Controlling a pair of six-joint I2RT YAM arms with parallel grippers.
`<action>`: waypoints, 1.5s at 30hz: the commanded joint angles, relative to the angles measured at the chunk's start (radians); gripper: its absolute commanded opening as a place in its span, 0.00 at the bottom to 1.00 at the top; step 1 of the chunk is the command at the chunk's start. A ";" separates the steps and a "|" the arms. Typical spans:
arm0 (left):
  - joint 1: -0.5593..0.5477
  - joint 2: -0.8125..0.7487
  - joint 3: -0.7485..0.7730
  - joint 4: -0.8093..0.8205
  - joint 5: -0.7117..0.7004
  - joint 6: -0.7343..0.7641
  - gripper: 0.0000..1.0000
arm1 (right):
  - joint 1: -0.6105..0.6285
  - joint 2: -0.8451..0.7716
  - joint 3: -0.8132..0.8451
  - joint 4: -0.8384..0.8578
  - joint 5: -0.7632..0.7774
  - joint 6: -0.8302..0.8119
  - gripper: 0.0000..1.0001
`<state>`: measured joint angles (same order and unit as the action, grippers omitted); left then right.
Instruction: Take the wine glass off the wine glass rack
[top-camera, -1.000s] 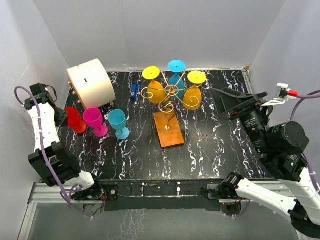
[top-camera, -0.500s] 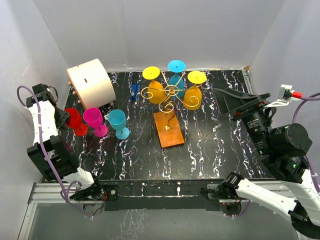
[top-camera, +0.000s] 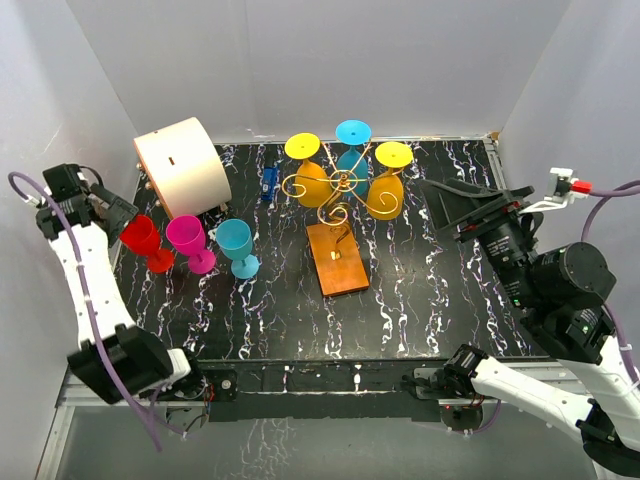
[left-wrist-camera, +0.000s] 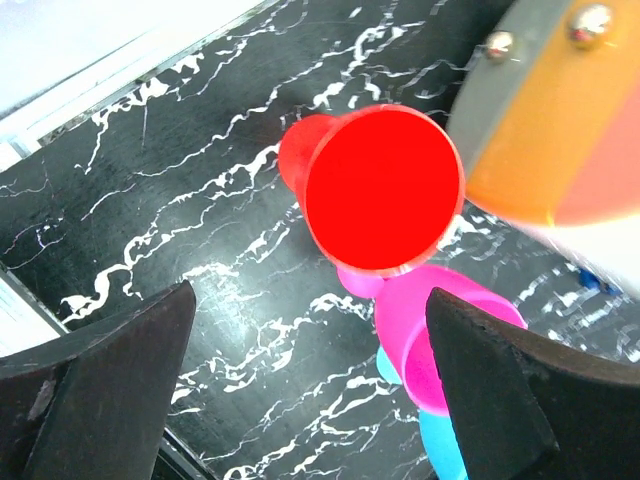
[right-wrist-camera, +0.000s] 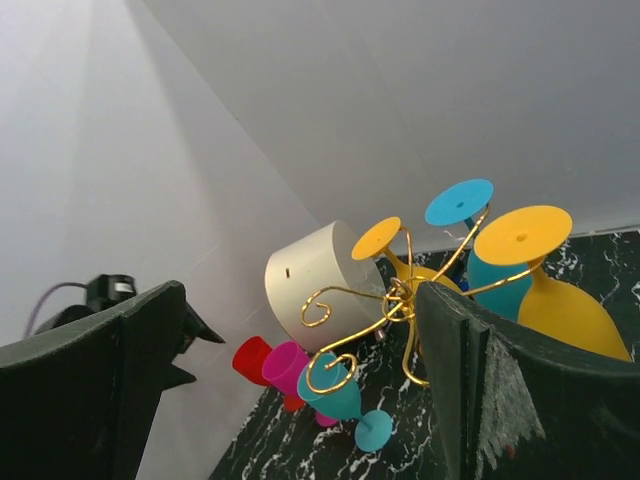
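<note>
Jaws on your left gripper (left-wrist-camera: 310, 292) stand wide apart, empty, just beside the upright red glass (left-wrist-camera: 385, 185). Your right gripper (right-wrist-camera: 300, 310) gapes too. Mid-table, the wine glass rack (top-camera: 337, 258) carries three glasses foot-up (yellow glasses (top-camera: 312, 183), blue glass (top-camera: 352, 165)).

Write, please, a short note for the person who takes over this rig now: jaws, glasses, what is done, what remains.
Left gripper: jaws open, empty, above the red glass.
Right gripper: jaws open, empty, in the air right of the wine glass rack.
Done: red glass, pink glass and teal glass stand on the table at the left, off the rack.
On the rack: two yellow glasses and one blue glass hang upside down.
Left to do: take those three off; the right arm looks nearer.
</note>
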<state>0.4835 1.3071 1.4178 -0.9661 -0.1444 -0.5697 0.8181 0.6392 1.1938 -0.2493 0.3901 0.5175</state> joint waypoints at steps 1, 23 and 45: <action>0.002 -0.126 0.013 0.013 0.148 0.080 0.99 | 0.000 0.022 0.029 -0.092 0.005 -0.033 0.98; -0.602 -0.549 -0.161 0.223 0.678 0.440 0.99 | 0.000 0.345 0.291 -0.460 0.262 -0.285 0.98; -0.681 -0.712 -0.166 0.239 0.637 0.395 0.99 | -0.159 0.782 0.694 -0.555 0.292 -0.333 0.98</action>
<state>-0.1936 0.5884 1.2217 -0.7555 0.4835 -0.1463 0.7471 1.4143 1.8378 -0.8127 0.7963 0.1722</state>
